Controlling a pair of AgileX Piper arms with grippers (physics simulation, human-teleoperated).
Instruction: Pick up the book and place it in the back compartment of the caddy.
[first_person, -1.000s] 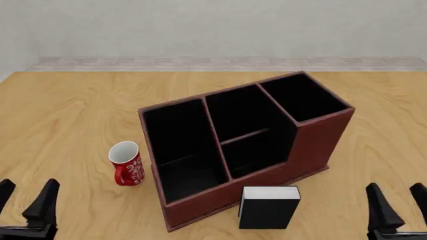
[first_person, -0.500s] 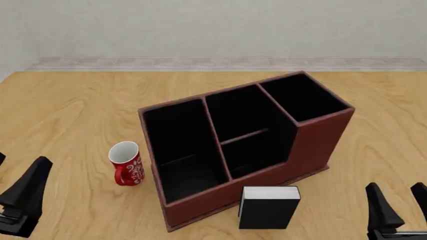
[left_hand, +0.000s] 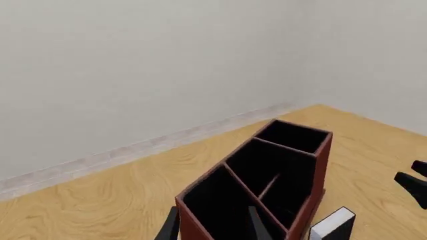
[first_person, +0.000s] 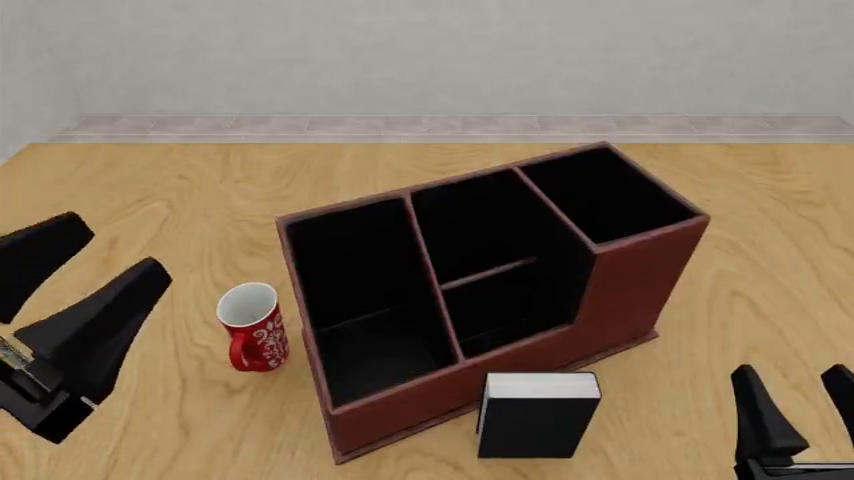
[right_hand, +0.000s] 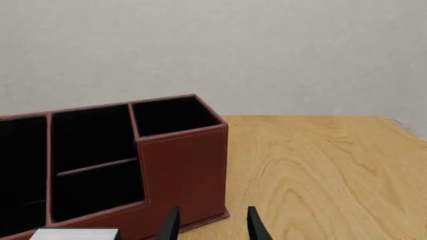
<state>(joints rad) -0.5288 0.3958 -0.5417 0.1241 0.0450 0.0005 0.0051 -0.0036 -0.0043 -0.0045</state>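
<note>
The book (first_person: 538, 415), black with white page edges, stands upright on the table against the caddy's (first_person: 627, 290) near wall. It also shows in the right wrist view as the book (right_hand: 75, 233) and in the left wrist view as the book (left_hand: 331, 225). The back compartment (first_person: 481, 225) is the far half of the caddy's middle section and holds nothing. My left gripper (first_person: 123, 245) hangs open above the table left of the mug, pointing toward the caddy (left_hand: 313, 165). My right gripper (first_person: 790, 372) is open and low, to the right of the book, with the caddy (right_hand: 183, 170) ahead of it.
A red-and-white mug (first_person: 254, 327) stands upright just left of the caddy's long end bay. Bare wooden table (first_person: 747, 200) surrounds the caddy. A pale wall closes off the table's far edge.
My left gripper has risen and swung forward toward the mug and caddy, now larger in the front view. The right gripper, book, mug and caddy have not moved.
</note>
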